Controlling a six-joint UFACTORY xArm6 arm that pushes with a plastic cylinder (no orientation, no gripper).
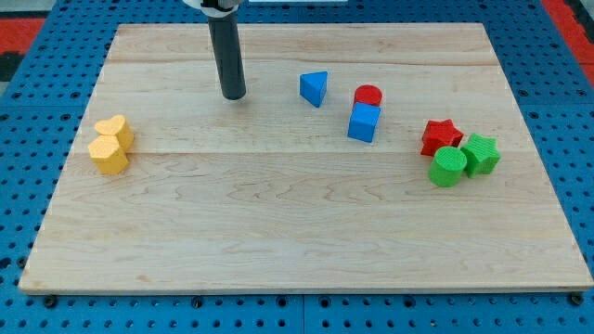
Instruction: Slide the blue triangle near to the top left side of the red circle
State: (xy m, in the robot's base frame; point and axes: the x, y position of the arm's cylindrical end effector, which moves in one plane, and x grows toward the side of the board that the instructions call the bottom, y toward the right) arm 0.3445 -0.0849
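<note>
The blue triangle [315, 88] lies on the wooden board [278, 213] near the top middle. The red circle [368, 96] sits a short way to the triangle's right, with a gap between them. A blue cube [364, 122] touches the red circle from below. My tip [233, 96] rests on the board to the left of the blue triangle, well apart from it, at about the same height in the view.
A yellow heart [115, 130] and a yellow hexagon [109, 154] sit together at the view's left. A red star [440, 136], a green circle [448, 167] and a green star [481, 154] cluster at the view's right.
</note>
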